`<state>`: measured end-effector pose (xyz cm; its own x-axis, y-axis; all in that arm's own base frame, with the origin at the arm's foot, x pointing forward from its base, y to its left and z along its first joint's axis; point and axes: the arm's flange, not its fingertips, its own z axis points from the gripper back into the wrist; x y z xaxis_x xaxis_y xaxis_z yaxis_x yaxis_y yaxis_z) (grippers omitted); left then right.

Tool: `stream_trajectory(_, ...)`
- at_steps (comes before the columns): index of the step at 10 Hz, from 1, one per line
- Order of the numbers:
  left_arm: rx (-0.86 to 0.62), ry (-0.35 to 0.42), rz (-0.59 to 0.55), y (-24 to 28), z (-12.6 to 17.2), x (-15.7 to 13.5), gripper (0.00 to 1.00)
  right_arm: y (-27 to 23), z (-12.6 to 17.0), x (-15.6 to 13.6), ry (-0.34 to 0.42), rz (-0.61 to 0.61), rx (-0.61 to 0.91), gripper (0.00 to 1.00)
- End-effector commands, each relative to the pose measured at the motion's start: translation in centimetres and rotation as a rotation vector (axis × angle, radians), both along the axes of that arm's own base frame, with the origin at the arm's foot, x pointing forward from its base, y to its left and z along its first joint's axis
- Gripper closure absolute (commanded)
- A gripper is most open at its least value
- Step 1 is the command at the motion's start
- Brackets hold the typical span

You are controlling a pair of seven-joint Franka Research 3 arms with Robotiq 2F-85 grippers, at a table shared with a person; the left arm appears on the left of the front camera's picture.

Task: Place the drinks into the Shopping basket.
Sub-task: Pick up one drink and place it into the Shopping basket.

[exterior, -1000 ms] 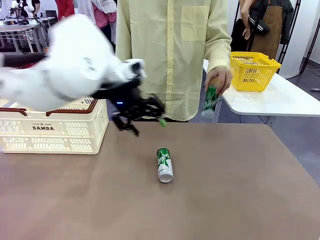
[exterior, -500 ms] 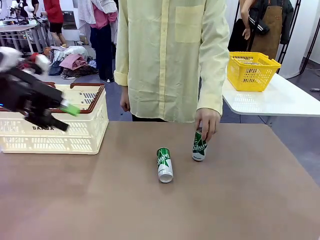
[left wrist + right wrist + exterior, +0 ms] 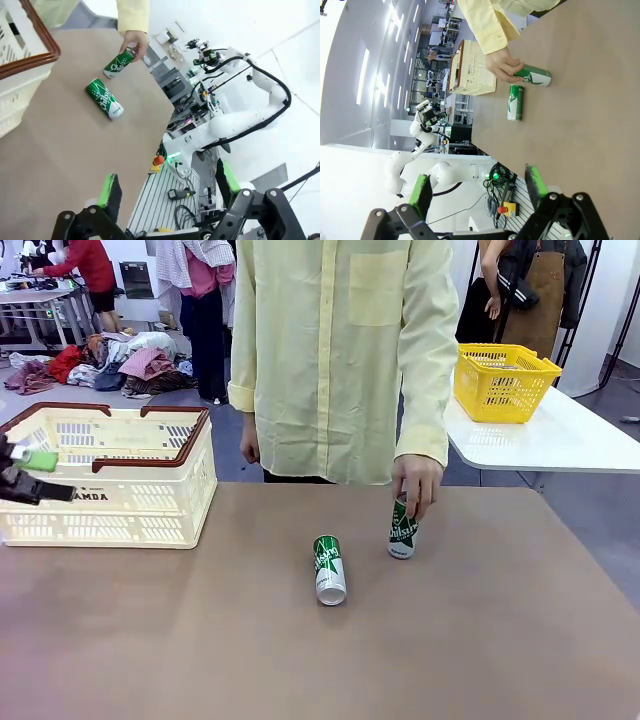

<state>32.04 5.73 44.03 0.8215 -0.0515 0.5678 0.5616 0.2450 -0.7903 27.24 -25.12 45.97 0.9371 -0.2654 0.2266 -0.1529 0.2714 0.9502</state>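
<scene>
Your left gripper (image 3: 48, 477) hangs at the left edge of the front view, just before the basket's (image 3: 150, 515) near wall, jaws spread wide with nothing between them; its wrist view looks across the table (image 3: 450, 640) towards both cans. Your right gripper (image 3: 479, 189) is likewise wide apart and empty, off the table's edge by its own view. The basket stands at the table's far left, and no can shows inside it. The lying can (image 3: 329, 569) rests on its side near the middle, well apart from the basket. The upright can (image 3: 402, 536) stands just to its right, with the person's hand (image 3: 415, 483) on its top. Neither drink is stowed, so I judge the task barely begun. Take the lying can first; if you reach for the upright one now, you risk striking the fingers on it or tipping it over. The lying can may roll if one pad touches before the other, so square the jaws across its body. Swinging the left arm out low could clip the basket wall and shove it.
</scene>
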Motion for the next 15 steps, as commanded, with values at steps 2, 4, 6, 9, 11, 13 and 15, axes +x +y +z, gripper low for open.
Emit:
stream_trajectory(2, -0.026, -0.044, 0.005, -7.0, -7.2, -10.5, 0.0, 0.0, 0.1, -0.3, -0.014, 0.011, -0.009, 0.0)
stream_trajectory(4, 0.068, 0.038, 0.015, -9.8, -4.3, -9.0, 0.0, 0.0, 0.1, -0.3, -0.014, 0.011, -0.009, 0.0)
stream_trajectory(6, 0.159, 0.165, 0.021, -13.7, 0.3, -6.3, 0.0, 0.0, 0.1, -0.3, -0.014, 0.011, -0.009, 0.0)
stream_trajectory(9, 0.288, 0.348, -0.001, -20.5, 5.4, -1.8, 0.0, 0.0, 0.1, -0.3, -0.014, 0.011, -0.009, 0.0)
stream_trajectory(11, 0.441, 0.423, 0.019, -26.3, 7.1, 1.4, 0.0, 0.0, 0.1, -0.3, -0.014, 0.011, -0.009, 0.0)
stream_trajectory(13, 0.657, 0.502, 0.047, -33.6, 7.8, 5.0, 0.0, 0.0, 0.1, -0.3, -0.014, 0.011, -0.009, 0.0)
stream_trajectory(15, 0.867, 0.549, 0.119, -40.5, 7.2, 9.5, 0.0, 0.0, 0.1, -0.3, -0.014, 0.011, -0.009, 0.0)
